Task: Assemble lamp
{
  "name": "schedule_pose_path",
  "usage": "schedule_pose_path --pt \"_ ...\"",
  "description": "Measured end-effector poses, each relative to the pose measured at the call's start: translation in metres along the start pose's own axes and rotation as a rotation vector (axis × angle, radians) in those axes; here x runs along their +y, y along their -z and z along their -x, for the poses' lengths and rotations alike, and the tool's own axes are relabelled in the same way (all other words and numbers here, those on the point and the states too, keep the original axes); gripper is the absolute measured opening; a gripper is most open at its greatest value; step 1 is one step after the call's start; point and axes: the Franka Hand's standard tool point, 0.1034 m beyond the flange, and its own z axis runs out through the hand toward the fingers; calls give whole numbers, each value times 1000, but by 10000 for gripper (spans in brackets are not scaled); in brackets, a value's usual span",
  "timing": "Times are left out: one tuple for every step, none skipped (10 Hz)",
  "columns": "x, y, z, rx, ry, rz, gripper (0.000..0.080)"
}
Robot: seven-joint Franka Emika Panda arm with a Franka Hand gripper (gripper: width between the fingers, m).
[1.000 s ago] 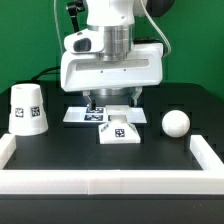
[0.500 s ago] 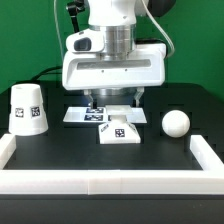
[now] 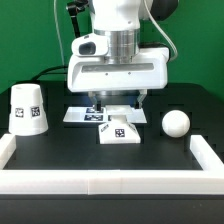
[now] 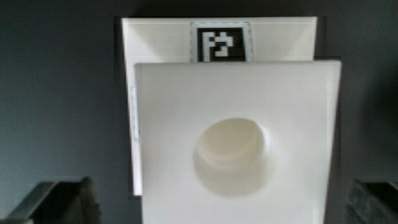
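Your end effector (image 3: 115, 100) hangs wide open and empty over the base (image 3: 118, 131), mid-counter (image 3: 70, 152), just in front of the marker board (image 3: 80, 115). It looks like light, stiff, slick plastic, so I'd pinch across its flat sides, squarely

From where I stand, three white plastic lamp parts sit on the black counter (image 3: 70, 150): one low square base (image 3: 121, 133), one round ball bulb (image 3: 176, 123) and one tapered cup-like shade (image 3: 27, 108). There is one thin flat white marker board (image 3: 78, 115) and one white robot arm (image 3: 118, 60).
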Motion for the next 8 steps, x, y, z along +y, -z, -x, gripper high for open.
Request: schedule_pose_path --pt "0 0 -1 6 4 1 700" --pt "0 -3 0 5 11 1 700" --pt "0 -8 0 8 13 1 700" --pt "-1 -12 1 13 20 2 700" --pt "0 -15 2 18 27 3 686" --pt "0 -16 3 16 27 3 686" --pt "-1 -15 2 18 29 3 532" --pt "-1 -16 2 17 29 3 534"
